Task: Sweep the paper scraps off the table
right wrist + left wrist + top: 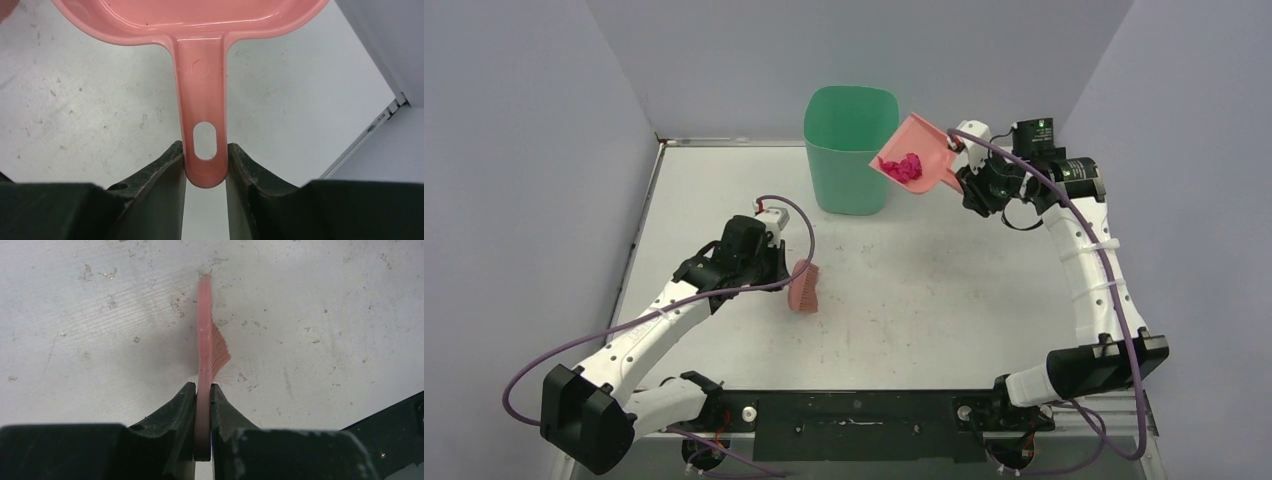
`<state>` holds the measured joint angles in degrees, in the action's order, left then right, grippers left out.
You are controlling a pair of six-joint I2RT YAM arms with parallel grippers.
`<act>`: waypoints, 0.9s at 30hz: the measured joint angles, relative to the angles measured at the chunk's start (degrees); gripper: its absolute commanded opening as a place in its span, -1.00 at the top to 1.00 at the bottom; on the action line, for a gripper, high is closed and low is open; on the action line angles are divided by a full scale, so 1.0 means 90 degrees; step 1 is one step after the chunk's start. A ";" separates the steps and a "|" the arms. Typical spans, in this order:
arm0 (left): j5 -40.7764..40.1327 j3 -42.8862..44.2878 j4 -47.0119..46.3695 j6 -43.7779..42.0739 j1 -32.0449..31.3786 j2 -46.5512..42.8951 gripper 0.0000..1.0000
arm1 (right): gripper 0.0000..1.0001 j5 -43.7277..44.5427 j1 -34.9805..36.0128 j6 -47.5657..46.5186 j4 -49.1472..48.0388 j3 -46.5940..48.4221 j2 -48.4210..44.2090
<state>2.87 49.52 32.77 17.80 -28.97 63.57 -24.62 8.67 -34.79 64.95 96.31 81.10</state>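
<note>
1. Spreading across the top view, the white table (944,300) is scuffed and speckled, with metal rails at its edges and grey walls around it.
2. The right arm (1089,270) reaches from its base at the near edge up to the far right part of the table. The left arm (654,325) stretches towards the middle, left of centre.
3. A green bin (851,150) stands upright at the far middle of the table, its mouth open to the top.
4. A pink dustpan (921,135) hangs in the air just beside the bin's right rim, tilted, with one corner overlapping the bin's upper right side in the top view.
5. The right gripper (206,150) pinches the dustpan's handle from both sides, at the end with the oval hanging hole, each jaw pressed against an edge of the handle.
6. A pink hand brush (804,286) sits low over the table in front of the bin and well apart from it. In the left wrist view it is seen edge on, its bristles fanning to the right.
7. The left gripper (202,390) is clamped tight on the brush's thin handle, its jaws nearly meeting.
8. The paper scraps (902,168) in view are a crumpled magenta-red clump lying inside the dustpan, towards its lower edge, near the bin.
</note>
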 measured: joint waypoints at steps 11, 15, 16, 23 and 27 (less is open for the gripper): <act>0.0019 -0.0010 -0.0002 0.0002 0.0034 0.0000 1.00 | 0.89 0.0544 0.0036 0.0826 -0.0673 0.1875 0.1525; 0.0019 -0.0015 -0.0005 0.0002 0.0075 0.0000 1.00 | 0.89 0.1428 0.0226 0.0775 -0.0784 0.2943 0.2227; 0.0019 -0.0015 -0.0005 0.0002 0.0083 0.0000 1.00 | 0.89 0.1666 0.0313 0.0746 -0.0840 0.3174 0.2382; 0.0036 -0.0024 -0.0005 0.0002 0.0121 0.0000 1.00 | 0.89 0.3842 0.1460 -0.0063 -0.1472 0.3509 0.2888; 0.0051 -0.0032 -0.0007 0.0002 0.0148 0.0000 1.00 | 0.89 0.5141 0.2157 -0.0755 -0.2093 0.3381 0.3050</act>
<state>3.33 49.23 32.71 17.82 -27.64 63.57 21.65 28.08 -41.58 46.11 126.74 108.55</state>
